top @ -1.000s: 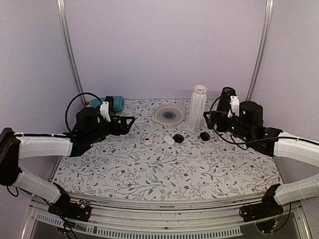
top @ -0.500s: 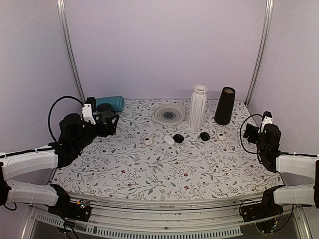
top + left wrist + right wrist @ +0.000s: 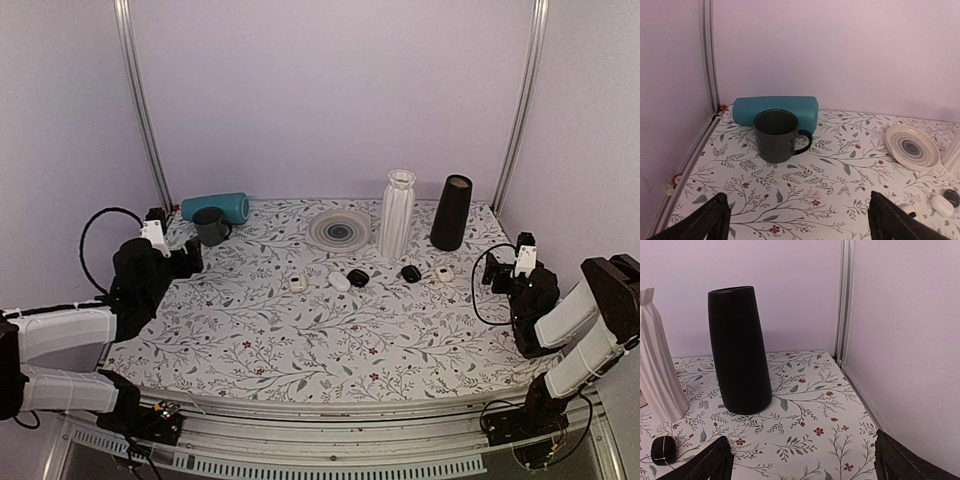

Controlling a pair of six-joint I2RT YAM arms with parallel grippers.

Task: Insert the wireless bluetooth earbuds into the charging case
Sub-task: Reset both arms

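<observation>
Two small white pieces with dark spots lie on the flowered table, one left of centre [image 3: 297, 283] and one near the black vase [image 3: 443, 272]. Either could be the charging case; I cannot tell which. The earbuds are too small to make out. My left gripper [image 3: 190, 258] [image 3: 802, 227] hangs open at the table's left side, facing a dark mug [image 3: 776, 136]. My right gripper [image 3: 495, 272] [image 3: 807, 467] hangs open at the right side, facing the black vase [image 3: 740, 350]. Neither holds anything.
A white oval pod [image 3: 340, 282] and two black pods [image 3: 358, 277] [image 3: 410, 273] lie in the middle row. A teal bottle [image 3: 215, 207] lies behind the mug [image 3: 210, 226]. A ringed plate [image 3: 339, 230] and a white ribbed vase [image 3: 397, 213] stand at the back.
Both arms have drawn back from the middle toward the table's sides and near edge. The right arm's retreat uncovered the black vase and the small white piece beside it.
</observation>
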